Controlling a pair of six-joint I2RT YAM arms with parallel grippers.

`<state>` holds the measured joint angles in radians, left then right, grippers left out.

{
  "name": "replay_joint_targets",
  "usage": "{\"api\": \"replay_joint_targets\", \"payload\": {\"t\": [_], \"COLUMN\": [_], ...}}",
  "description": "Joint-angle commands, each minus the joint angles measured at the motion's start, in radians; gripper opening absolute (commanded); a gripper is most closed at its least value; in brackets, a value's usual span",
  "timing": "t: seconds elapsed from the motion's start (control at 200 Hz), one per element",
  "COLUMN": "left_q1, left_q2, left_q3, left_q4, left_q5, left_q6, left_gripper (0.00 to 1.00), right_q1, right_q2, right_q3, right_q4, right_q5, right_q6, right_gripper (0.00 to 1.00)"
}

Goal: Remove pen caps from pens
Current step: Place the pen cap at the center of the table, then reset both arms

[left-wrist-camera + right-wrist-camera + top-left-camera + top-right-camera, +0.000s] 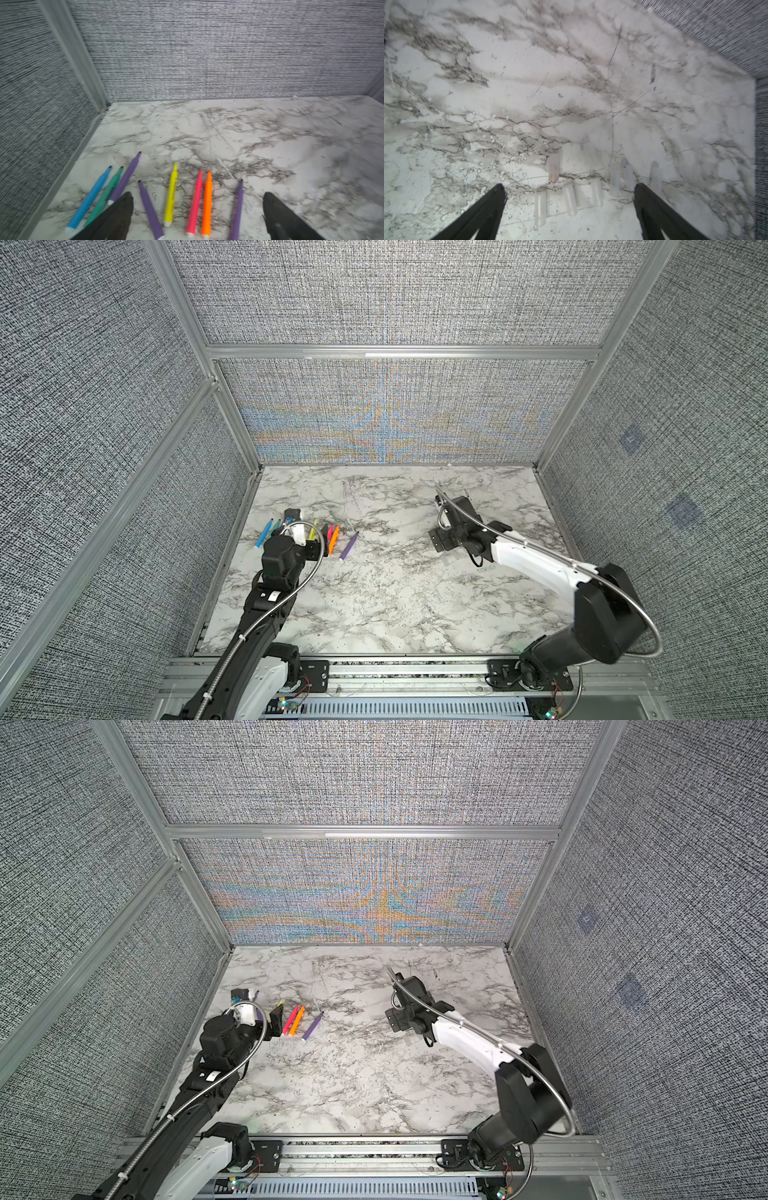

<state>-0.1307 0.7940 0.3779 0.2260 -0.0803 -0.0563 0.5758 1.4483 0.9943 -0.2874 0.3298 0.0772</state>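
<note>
Beneath the left gripper (pixel 198 194), whose fingers (pixel 116 214) stand wide apart and grip nothing, eight pens (pixel 168 214) lie flat on the marble tabletop (pixel 270 145). Order across the row, starting nearest the side wall (pixel 41 124): blue pen (pixel 89 199), teal pen (pixel 104 197), purple pen (pixel 124 178), second purple pen (pixel 149 209), yellow pen (pixel 172 187), pink pen (pixel 195 201), orange pen (pixel 207 203), third purple pen (pixel 236 209). All tips are bare and point toward the back wall (pixel 207 52). In both top views the left arm (pixel 278 560) covers part of the row; the third purple pen (pixel 349 546) (pixel 312 1027) lies clear of it.

Right gripper (pixel 569 185): fingers (pixel 483 212) equally spread, empty, poised over the pen caps (pixel 570 200). These clear tubes lie loose on the marble in the table's right half, well apart from the pens. Seven are countable; blur prevents a firm count.
</note>
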Motion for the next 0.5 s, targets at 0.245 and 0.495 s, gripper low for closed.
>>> {"api": "replay_joint_targets", "payload": {"t": [0.245,0.495], "left_q1": [0.073,0.097], "left_q2": [0.197,0.519], "left_q3": [-0.283,-0.139], "left_q4": [0.841,0.889], "left_q5": [-0.140,0.054], "left_q6": [0.013,0.060], "left_gripper": [0.97,0.97], "right_q1": [-0.245,-0.341], "right_q2": [-0.539,-0.627], "right_q3": [-0.536,-0.783], "right_q4": [0.491,0.836], "right_q5": [0.183,0.155], "right_q6": [0.012,-0.028], "right_gripper": [0.99,0.99]}}
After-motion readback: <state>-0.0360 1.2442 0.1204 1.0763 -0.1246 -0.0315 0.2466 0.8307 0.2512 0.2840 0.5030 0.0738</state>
